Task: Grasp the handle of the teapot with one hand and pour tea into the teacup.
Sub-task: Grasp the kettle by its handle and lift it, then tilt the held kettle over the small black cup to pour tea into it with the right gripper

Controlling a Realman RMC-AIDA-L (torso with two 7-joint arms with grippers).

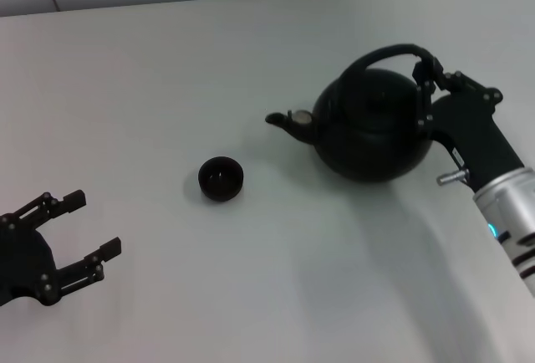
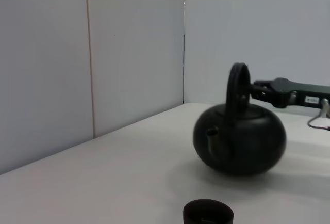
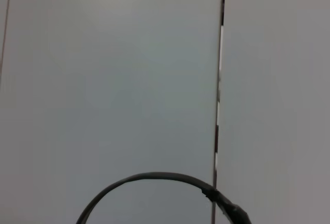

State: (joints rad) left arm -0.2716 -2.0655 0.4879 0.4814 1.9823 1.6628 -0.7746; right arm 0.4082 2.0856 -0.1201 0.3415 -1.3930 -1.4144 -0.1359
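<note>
Two grippers in head view: we see right gripper [image 1: 432, 74] fingers clamped on handle [image 1: 378, 53]; teapot [image 1: 372, 125] on table [image 1: 251, 279], teacup [image 1: 221, 178] off spout; left gripper [image 1: 84, 233] spread, idle. Left wrist: teapot [image 2: 240, 139] beyond teacup [image 2: 208, 212]. Right wrist: handle [image 3: 154, 190] arc.

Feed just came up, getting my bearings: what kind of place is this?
Probably a lab test bench, not a kitchen: a bare white table against plain panelled walls, holding only a teapot and a teacup.
</note>
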